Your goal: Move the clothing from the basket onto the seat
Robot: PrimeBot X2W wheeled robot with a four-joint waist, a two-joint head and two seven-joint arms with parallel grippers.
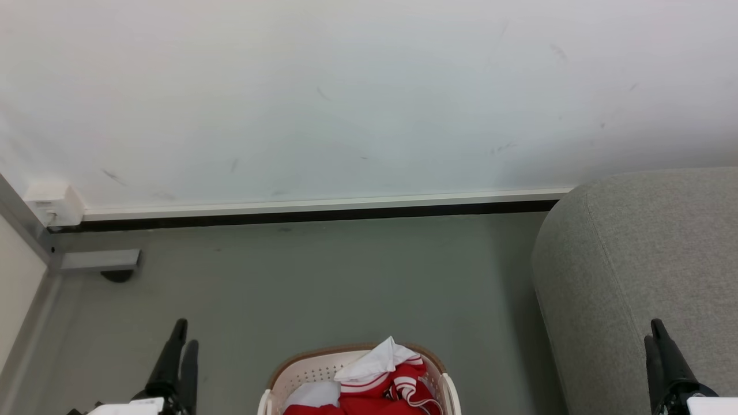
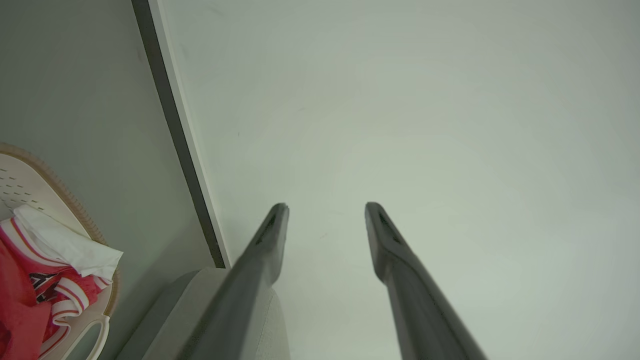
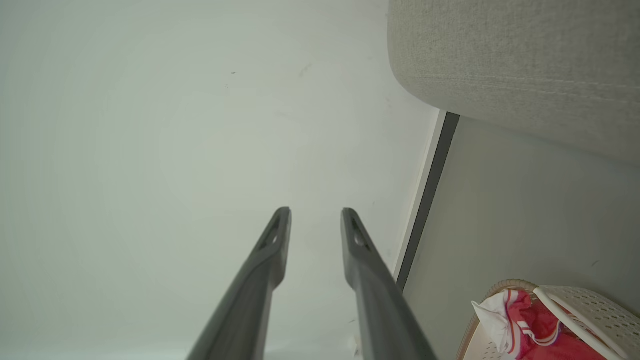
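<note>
The left gripper (image 2: 326,210) has its two dark fingers spread with a clear gap between them and nothing held; in its wrist view they point at the pale wall (image 2: 425,125). The right gripper (image 3: 316,214) is likewise apart, by a somewhat narrower gap, and empty. In the head view both sit low at the bottom corners, fingers up, one on each side of the basket (image 1: 302,372) and well clear of it.

Between them, at the bottom edge of the head view, the basket stands on the grey-green floor (image 1: 346,276). The clothing (image 1: 369,402) lies bunched inside it, red folds with a white piece and striped cuffs heaped up to about rim height. The white piece pokes out over the brown rim at the far side.

To the robot's right rises the seat (image 1: 634,259), near the basket but not touching it; the part in view is bare.

Judged from this, the task has not begun in any visible way — the garment is yet to be grasped, lifted out and carried across to the seat
</note>
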